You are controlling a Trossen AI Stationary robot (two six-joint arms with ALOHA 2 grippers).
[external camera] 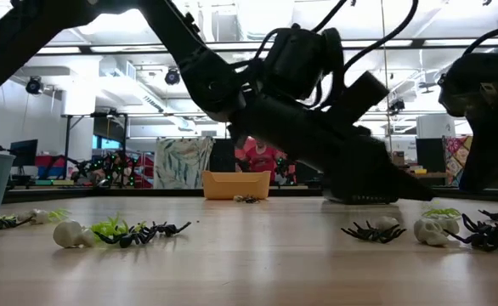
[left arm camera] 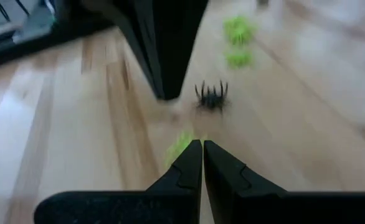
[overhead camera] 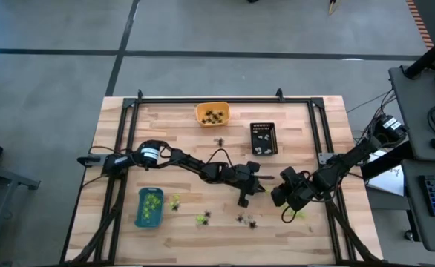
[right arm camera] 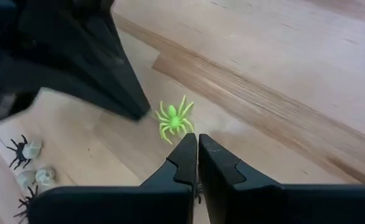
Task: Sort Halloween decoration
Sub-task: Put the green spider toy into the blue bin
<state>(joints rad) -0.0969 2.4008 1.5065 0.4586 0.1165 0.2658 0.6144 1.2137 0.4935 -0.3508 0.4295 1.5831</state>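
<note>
While loose trinkets are lying unsorted on the bench, both tools, left and right, are being held pinched together, empty, over a lime-green spider.

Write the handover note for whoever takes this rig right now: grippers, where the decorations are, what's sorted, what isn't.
Left gripper: shut, holds nothing, low over the table's front middle, by a lime-green spider.
Right gripper: shut, holds nothing, low at front right, near the same spider.
Sorted: green pieces in the blue tray, dark ones in the orange tray, whitish ones in the black tray.
Left: loose trinkets along the front of the table, namely green ones, black spiders and small whitish skulls, plus one black spider between the orange and black trays.
</note>
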